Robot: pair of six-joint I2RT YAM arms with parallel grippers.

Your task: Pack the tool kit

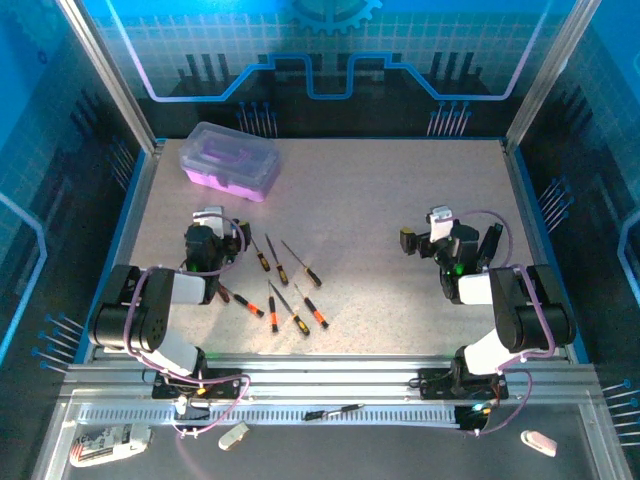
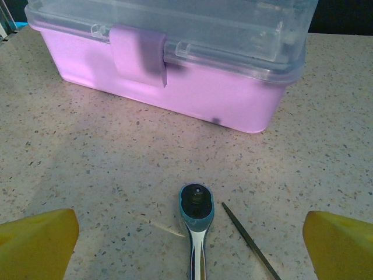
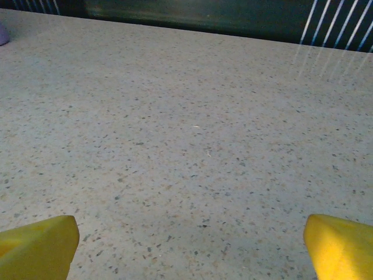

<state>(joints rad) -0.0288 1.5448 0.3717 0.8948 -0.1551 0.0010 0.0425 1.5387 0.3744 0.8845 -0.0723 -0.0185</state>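
The tool kit case stands closed at the back left of the table, purple base under a clear lid. In the left wrist view the case is close ahead, its purple latch facing me. Several black-and-orange screwdrivers lie scattered in the middle of the table. My left gripper is open just short of the case, its yellow fingertips wide apart. On the table between them lie a blue-headed ratchet handle and a thin black rod. My right gripper is open over bare table, fingertips apart.
Metal rails run along the near edge. On the ledge in front of them lie a dark screwdriver and white objects. Frame posts and blue side walls close in the table. Several screwdrivers lie between the arms.
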